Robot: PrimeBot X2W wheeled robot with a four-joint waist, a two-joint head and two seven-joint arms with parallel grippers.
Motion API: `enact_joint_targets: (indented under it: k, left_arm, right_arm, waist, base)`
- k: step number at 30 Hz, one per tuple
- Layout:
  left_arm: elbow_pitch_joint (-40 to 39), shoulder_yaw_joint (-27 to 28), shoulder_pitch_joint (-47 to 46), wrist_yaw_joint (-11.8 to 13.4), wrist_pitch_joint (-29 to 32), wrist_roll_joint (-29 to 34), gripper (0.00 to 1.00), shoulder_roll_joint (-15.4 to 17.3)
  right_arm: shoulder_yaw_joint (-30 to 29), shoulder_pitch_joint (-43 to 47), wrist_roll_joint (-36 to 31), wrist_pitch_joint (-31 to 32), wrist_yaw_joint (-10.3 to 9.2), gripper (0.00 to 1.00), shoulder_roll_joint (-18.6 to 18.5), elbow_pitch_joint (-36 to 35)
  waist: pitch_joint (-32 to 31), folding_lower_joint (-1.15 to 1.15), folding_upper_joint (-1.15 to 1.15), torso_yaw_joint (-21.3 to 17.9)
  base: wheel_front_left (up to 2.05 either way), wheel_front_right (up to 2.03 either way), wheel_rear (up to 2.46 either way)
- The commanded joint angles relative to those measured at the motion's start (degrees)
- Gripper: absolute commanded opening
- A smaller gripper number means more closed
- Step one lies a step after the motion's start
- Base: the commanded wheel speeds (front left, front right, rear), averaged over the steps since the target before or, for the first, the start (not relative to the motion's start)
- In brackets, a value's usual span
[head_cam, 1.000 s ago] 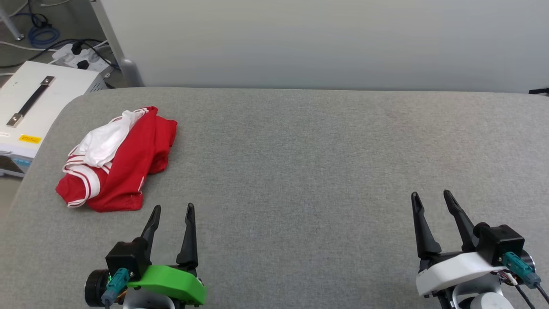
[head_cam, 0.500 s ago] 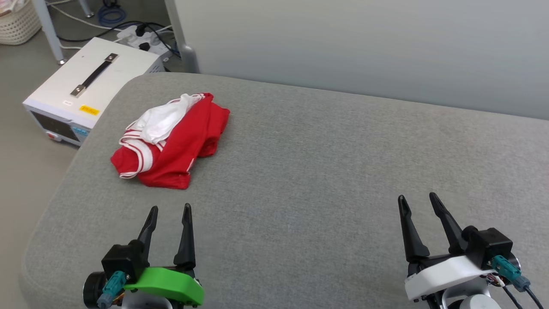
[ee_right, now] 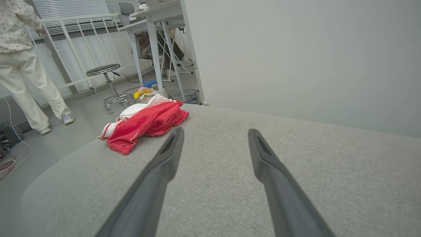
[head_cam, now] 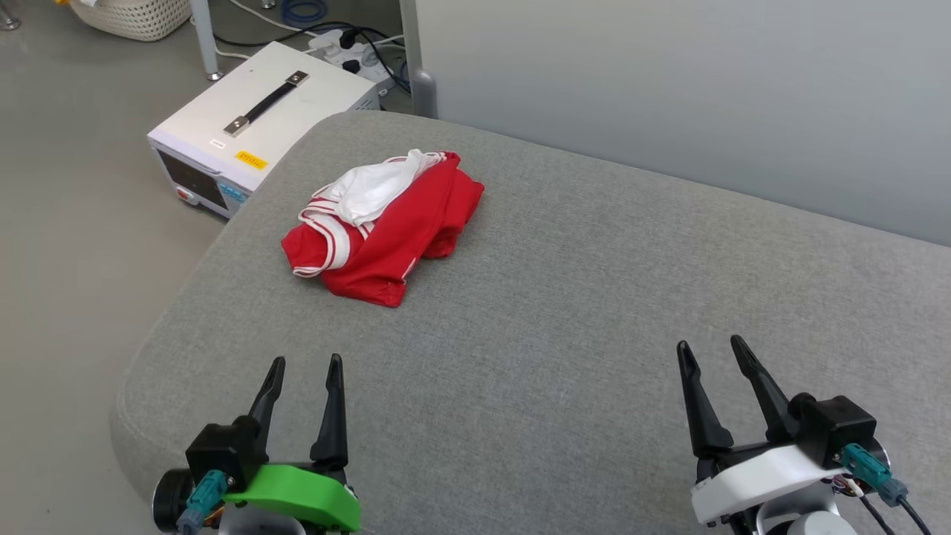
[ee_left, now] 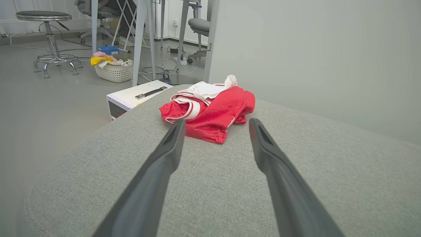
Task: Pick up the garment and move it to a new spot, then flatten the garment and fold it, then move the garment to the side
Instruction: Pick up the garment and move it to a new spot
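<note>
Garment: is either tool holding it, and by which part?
Neither. The left tool and right tool are open and empty; the garment lies apart from them.

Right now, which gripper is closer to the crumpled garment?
The left gripper, on the green mount: the garment lies ahead of it; the white-mounted right gripper is farther off.

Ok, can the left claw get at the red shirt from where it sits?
Probably yes. The left claw is open and the red shirt lies crumpled straight ahead of it, with bare grey cushion between them; nothing blocks the way.
</note>
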Motion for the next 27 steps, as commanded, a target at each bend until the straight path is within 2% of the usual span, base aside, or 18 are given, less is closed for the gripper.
enact_joint_targets:
  k: [1,9,16,21,25,27]
  left_arm:
    - [-0.3,-0.5,1.2,-0.3,-0.3,0.2,1.0,-0.2]
    - [-0.7,-0.4,1.3,0.0,-0.3,0.0,1.0,-0.2]
    - [-1.3,0.6,0.6,0.1,-0.3,-0.2,1.0,-0.2]
    - [0.0,1.0,-2.8,-1.4,-0.3,0.6,1.0,0.0]
    - [4.8,0.0,-9.0,-2.3,-0.3,0.2,1.0,3.2]
    - [8.2,-1.1,-13.7,-2.5,2.0,-0.6,1.0,5.7]
  right_arm:
    - [0.4,0.6,0.4,-0.5,-0.04,1.0,-0.1,0.0]
    - [0.6,0.5,0.3,-0.5,-0.04,1.0,-0.1,-0.1]
    - [0.7,0.1,-0.3,-0.5,-0.04,1.0,-0.1,-0.3]
    - [0.9,-1.2,-1.9,-0.5,-0.04,1.0,-0.1,-1.3]
    - [1.4,-2.9,-3.4,-0.5,-0.04,1.0,-0.1,-2.5]
    - [1.6,-3.7,-4.2,-0.5,-0.04,1.0,-0.1,-3.1]
  waist:
    - [0.0,0.0,0.0,1.7]
    - [0.4,0.0,0.0,2.3]
    - [1.8,0.0,0.0,1.3]
    - [4.9,0.0,0.0,-0.6]
    - [8.8,0.0,0.0,-3.0]
    - [10.8,0.0,0.0,-4.2]
  base:
    - [0.0,0.0,0.0]
    - [0.0,0.0,0.0]
    - [0.0,0.0,0.0]
    - [0.0,0.0,0.0]
    - [0.0,0.0,0.0]
    - [0.0,0.0,0.0]
